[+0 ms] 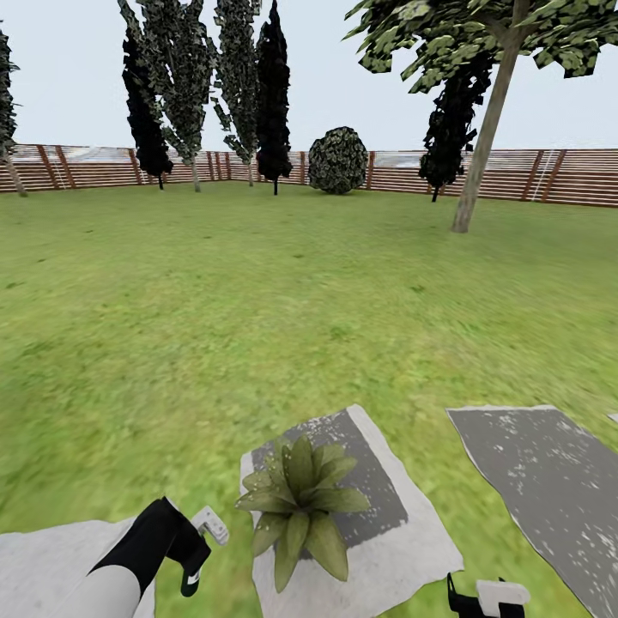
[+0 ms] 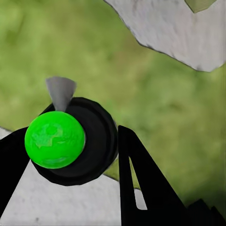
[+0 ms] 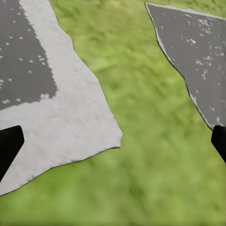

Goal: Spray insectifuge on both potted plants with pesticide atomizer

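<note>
Holding the pesticide atomizer [image 2: 70, 141] in the left hand [image 1: 196, 549], just beside the first potted plant [image 1: 299, 505].

In the left wrist view the hand's two dark fingers [image 2: 141, 179] close on either side of the atomizer's round dark body, a bright green ball showing on top and a grey nozzle cone pointing away; so the pick-up looks done. The right hand [image 3: 113, 141] hangs wide apart and empty over the lawn [image 1: 257, 326] between two grey stepping stones [image 3: 70, 117]. The plant stands on the nearer stone [image 1: 403, 532], close to the atomizer. No spray can be made out on its leaves, so the spraying seems not yet begun, and the second plant remains to be found. Beyond are the slatted wooden fence [image 1: 566, 176] and dark trees [image 1: 273, 94].
</note>
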Motion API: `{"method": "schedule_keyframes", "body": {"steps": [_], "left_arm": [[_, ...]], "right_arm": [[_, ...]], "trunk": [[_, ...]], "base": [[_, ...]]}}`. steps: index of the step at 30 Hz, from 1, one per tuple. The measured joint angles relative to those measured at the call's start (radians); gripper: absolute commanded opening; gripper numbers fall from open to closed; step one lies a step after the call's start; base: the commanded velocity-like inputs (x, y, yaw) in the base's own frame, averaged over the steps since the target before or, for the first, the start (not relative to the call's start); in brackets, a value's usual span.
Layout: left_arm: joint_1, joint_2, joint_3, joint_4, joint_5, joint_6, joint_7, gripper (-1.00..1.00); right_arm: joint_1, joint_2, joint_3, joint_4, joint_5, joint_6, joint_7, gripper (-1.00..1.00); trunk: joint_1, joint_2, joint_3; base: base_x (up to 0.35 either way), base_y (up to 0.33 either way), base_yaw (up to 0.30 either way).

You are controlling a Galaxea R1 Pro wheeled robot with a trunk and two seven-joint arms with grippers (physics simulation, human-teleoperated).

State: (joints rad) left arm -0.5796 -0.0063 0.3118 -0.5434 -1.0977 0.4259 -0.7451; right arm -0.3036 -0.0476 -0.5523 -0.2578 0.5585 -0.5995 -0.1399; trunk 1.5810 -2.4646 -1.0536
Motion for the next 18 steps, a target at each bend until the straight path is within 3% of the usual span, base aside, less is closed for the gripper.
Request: {"method": "schedule_keyframes", "body": {"steps": [3,6,9,14,18], "left_arm": [[0.000,0.028,0.008,-0.007,-0.002,0.006,0.005,-1.00],[0.000,0.036,0.009,-0.012,0.003,0.007,0.005,-1.00],[0.000,0.032,0.010,-0.016,0.006,0.008,0.013,-1.00],[0.000,0.019,0.010,-0.004,0.017,0.032,0.118,-1.00],[0.000,0.003,0.009,-0.001,0.015,0.032,0.124,-1.00]], "right_arm": [[0.001,0.001,0.000,0.000,0.000,0.000,0.000,1.00],[0.001,0.001,0.000,0.000,0.000,0.000,0.000,1.00],[0.000,0.002,0.000,0.000,0.000,0.000,0.000,1.00],[0.001,0.001,0.000,0.000,0.000,0.000,0.000,1.00],[0.000,0.001,0.000,0.000,0.001,0.000,0.000,1.00]], "trunk": [[0.000,0.000,0.000],[0.000,0.000,0.000],[0.000,0.000,0.000],[0.000,0.000,0.000],[0.000,0.000,0.000]], "base": [[0.000,0.000,0.147],[0.000,0.000,0.249],[0.000,0.000,0.197],[0.000,0.000,0.027],[0.000,-0.019,0.001]]}}
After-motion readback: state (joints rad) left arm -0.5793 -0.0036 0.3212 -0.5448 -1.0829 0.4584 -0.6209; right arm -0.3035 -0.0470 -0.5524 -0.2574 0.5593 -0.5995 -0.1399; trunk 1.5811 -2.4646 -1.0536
